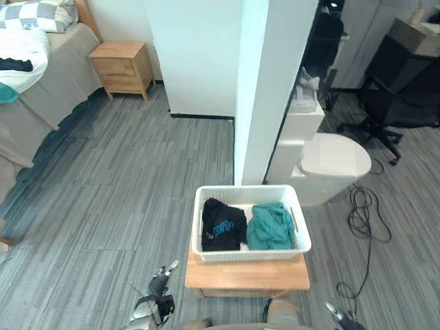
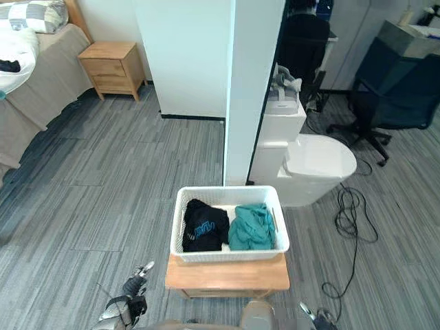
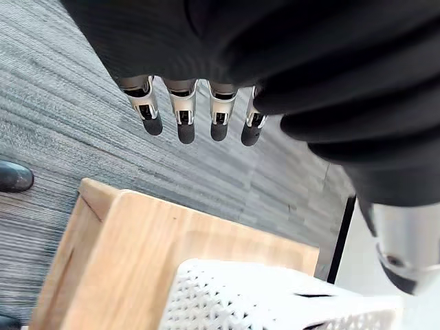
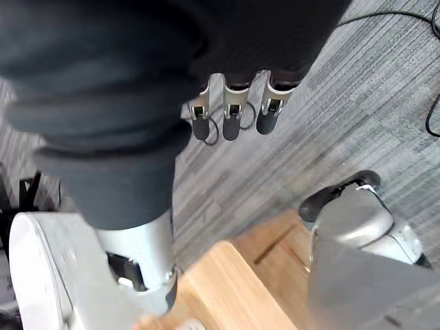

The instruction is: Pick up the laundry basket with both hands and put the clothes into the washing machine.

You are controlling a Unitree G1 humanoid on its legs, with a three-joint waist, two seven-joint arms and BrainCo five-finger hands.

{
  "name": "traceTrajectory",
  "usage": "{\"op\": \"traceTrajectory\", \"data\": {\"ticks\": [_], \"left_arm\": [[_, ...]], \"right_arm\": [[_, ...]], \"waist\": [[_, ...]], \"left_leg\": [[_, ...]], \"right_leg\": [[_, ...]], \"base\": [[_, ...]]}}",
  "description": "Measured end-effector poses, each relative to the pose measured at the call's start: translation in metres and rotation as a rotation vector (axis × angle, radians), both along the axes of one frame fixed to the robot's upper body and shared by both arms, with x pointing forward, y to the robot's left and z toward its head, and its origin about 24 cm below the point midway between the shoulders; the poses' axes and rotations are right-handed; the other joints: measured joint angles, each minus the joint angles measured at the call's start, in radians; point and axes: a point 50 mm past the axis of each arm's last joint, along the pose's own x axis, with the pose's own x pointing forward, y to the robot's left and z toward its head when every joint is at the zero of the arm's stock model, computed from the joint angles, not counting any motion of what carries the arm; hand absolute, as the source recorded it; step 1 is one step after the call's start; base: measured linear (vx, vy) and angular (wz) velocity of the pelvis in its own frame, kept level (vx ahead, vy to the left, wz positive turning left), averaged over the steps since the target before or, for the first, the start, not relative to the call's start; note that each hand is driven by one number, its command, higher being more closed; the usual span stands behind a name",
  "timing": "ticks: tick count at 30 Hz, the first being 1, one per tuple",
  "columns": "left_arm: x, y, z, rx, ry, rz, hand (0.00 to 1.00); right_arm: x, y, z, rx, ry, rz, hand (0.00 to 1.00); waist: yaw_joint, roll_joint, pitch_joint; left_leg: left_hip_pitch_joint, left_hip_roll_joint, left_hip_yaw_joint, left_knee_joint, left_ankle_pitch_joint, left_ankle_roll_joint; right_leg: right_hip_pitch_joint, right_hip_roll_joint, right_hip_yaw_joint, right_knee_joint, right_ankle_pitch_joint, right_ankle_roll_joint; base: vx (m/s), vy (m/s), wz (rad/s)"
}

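Observation:
A white lattice laundry basket [image 1: 250, 254] stands on a low wooden stool [image 1: 247, 275] in front of me. It holds a black garment [image 1: 223, 225] and a teal garment [image 1: 269, 227]. My left hand [image 1: 157, 302] hangs low to the left of the stool, fingers [image 3: 182, 113] straight and holding nothing. My right hand [image 1: 342, 317] shows at the bottom edge, right of the stool, with its fingers [image 4: 234, 113] straight and empty. A white rounded washing machine [image 1: 333, 168] sits beyond the basket, to the right of a white pillar [image 1: 268, 89].
A black cable [image 1: 361, 220] loops on the floor right of the basket. A wooden nightstand [image 1: 122, 67] and a bed [image 1: 34, 75] stand at the far left. An office chair [image 1: 385, 103] is at the far right. Grey carpet lies open to the left.

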Motion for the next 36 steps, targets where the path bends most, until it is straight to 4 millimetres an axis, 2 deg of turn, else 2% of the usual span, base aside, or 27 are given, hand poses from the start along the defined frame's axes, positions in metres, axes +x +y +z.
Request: {"op": "traceTrajectory", "data": {"ticks": [1, 2, 3, 4, 5, 7, 8, 9, 10, 12, 14, 18, 21, 25, 27, 30, 33, 36], "left_arm": [[-0.005, 0.002, -0.001, -0.005, 0.003, 0.034, 0.00], [-0.015, 0.000, -0.004, -0.030, 0.018, 0.099, 0.00], [-0.028, -0.010, -0.009, -0.069, 0.042, 0.149, 0.00], [-0.032, -0.014, -0.011, -0.087, 0.049, 0.170, 0.00], [-0.040, -0.022, -0.014, -0.122, 0.059, 0.202, 0.00], [-0.051, -0.020, -0.016, -0.134, 0.070, 0.264, 0.00], [-0.055, -0.015, -0.014, -0.123, 0.061, 0.298, 0.00], [-0.053, -0.005, -0.009, -0.095, 0.020, 0.330, 0.00], [-0.054, 0.000, -0.007, -0.080, 0.003, 0.342, 0.00], [-0.046, 0.011, 0.003, -0.055, -0.079, 0.376, 0.00], [-0.026, 0.026, 0.022, -0.017, -0.214, 0.394, 0.00], [0.003, 0.042, 0.059, 0.067, -0.415, 0.354, 0.00], [0.026, 0.042, 0.076, 0.121, -0.494, 0.242, 0.00], [0.066, 0.018, 0.080, 0.149, -0.499, 0.014, 0.00], [0.092, -0.006, 0.085, 0.160, -0.515, -0.128, 0.00], [0.117, -0.032, 0.092, 0.188, -0.531, -0.292, 0.00], [0.133, -0.052, 0.095, 0.220, -0.526, -0.424, 0.00], [0.140, -0.057, 0.097, 0.241, -0.523, -0.445, 0.00]], "right_arm": [[-0.006, -0.001, 0.000, 0.002, 0.005, -0.030, 0.00], [-0.001, -0.006, 0.002, -0.011, -0.025, -0.067, 0.00], [-0.002, -0.013, 0.005, -0.027, -0.046, -0.112, 0.00], [-0.004, -0.016, 0.007, -0.037, -0.052, -0.134, 0.00], [-0.006, -0.026, 0.011, -0.068, -0.066, -0.178, 0.00], [0.006, -0.042, 0.025, -0.150, -0.135, -0.180, 0.00], [0.020, -0.053, 0.041, -0.227, -0.204, -0.156, 0.00], [0.037, -0.062, 0.065, -0.336, -0.293, -0.110, 0.00], [0.042, -0.064, 0.076, -0.380, -0.329, -0.088, 0.00], [0.053, -0.065, 0.102, -0.494, -0.403, -0.030, 0.00], [0.064, -0.061, 0.127, -0.591, -0.491, 0.013, 0.00], [0.088, -0.042, 0.135, -0.590, -0.555, 0.129, 0.00], [0.108, -0.024, 0.135, -0.559, -0.588, 0.241, 0.00], [0.151, -0.010, 0.121, -0.472, -0.590, 0.427, 0.00], [0.174, -0.004, 0.117, -0.438, -0.575, 0.494, 0.00], [0.191, 0.003, 0.111, -0.396, -0.551, 0.536, 0.00], [0.206, 0.012, 0.107, -0.364, -0.526, 0.582, 0.00], [0.216, 0.020, 0.105, -0.339, -0.509, 0.616, 0.00]], "waist": [[0.008, -0.002, -0.003], [0.013, 0.027, -0.004], [0.003, 0.048, -0.014], [0.002, 0.052, -0.017], [0.005, 0.077, -0.036], [0.002, 0.091, -0.050], [0.003, 0.098, -0.055], [0.005, 0.099, -0.056], [0.006, 0.097, -0.059], [0.012, 0.089, -0.069], [0.014, 0.076, -0.069], [0.029, 0.061, -0.079], [0.031, 0.068, -0.078], [0.030, 0.089, -0.063], [0.029, 0.110, -0.038], [0.026, 0.120, 0.003], [0.017, 0.118, 0.046], [0.007, 0.118, 0.068]], "left_leg": [[0.006, 0.015, 0.007, 0.002, -0.010, -0.014], [0.004, 0.056, 0.024, 0.014, -0.018, -0.026], [0.003, 0.084, 0.031, 0.012, -0.020, -0.029], [0.005, 0.097, 0.032, 0.009, -0.021, -0.034], [0.010, 0.119, 0.037, 0.003, -0.022, -0.037], [0.011, 0.131, 0.042, -0.004, -0.018, -0.045], [0.009, 0.134, 0.043, -0.007, -0.017, -0.046], [0.004, 0.134, 0.041, -0.007, -0.015, -0.051], [0.000, 0.133, 0.040, -0.007, -0.014, -0.051], [-0.020, 0.133, 0.036, -0.009, -0.014, -0.051], [-0.055, 0.138, 0.026, -0.005, -0.014, -0.051], [-0.078, 0.138, 0.027, 0.005, -0.015, -0.051], [-0.102, 0.136, 0.031, 0.007, -0.014, -0.050], [-0.148, 0.124, 0.038, 0.001, -0.004, -0.053], [-0.172, 0.117, 0.032, -0.002, 0.006, -0.059], [-0.172, 0.117, 0.029, -0.001, 0.008, -0.061], [-0.172, 0.115, 0.030, -0.002, 0.008, -0.061], [-0.187, 0.109, 0.032, -0.001, 0.010, -0.059]], "right_leg": [[0.022, 0.014, -0.005, -0.030, -0.026, -0.006], [0.048, 0.053, -0.027, -0.066, -0.015, -0.024], [0.067, 0.079, -0.058, -0.089, -0.012, -0.028], [0.077, 0.091, -0.071, -0.101, -0.009, -0.032], [0.095, 0.114, -0.086, -0.125, -0.007, -0.036], [0.113, 0.127, -0.103, -0.155, -0.004, -0.040], [0.116, 0.130, -0.108, -0.166, -0.004, -0.041], [0.126, 0.130, -0.121, -0.184, -0.001, -0.044], [0.129, 0.130, -0.129, -0.194, -0.001, -0.044], [0.127, 0.130, -0.157, -0.227, -0.003, -0.044], [0.127, 0.132, -0.195, -0.257, 0.009, -0.051], [0.121, 0.133, -0.208, -0.278, 0.023, -0.052], [0.107, 0.134, -0.206, -0.300, 0.043, -0.054], [0.090, 0.138, -0.195, -0.371, 0.102, -0.053], [0.074, 0.136, -0.192, -0.396, 0.125, -0.055], [0.075, 0.137, -0.194, -0.396, 0.128, -0.057], [0.073, 0.134, -0.193, -0.394, 0.128, -0.056], [0.052, 0.129, -0.189, -0.389, 0.130, -0.054]], "base": [[0.30, -0.302, -0.12], [0.34, -0.393, -0.09], [0.31, -0.365, 0.09], [0.27, -0.280, 0.26], [0.20, -0.181, 0.22], [0.14, -0.132, 0.15], [0.07, -0.076, 0.15], [0.04, -0.065, 0.17], [-0.01, -0.049, 0.24], [-0.05, -0.031, 0.26], [-0.07, -0.021, 0.39], [-0.04, -0.009, 0.06], [-0.02, 0.012, -0.05], [0.00, 0.011, -0.08], [0.01, 0.007, -0.02], [0.00, 0.000, 0.00], [0.00, 0.000, 0.00], [0.00, 0.012, -0.03]]}}
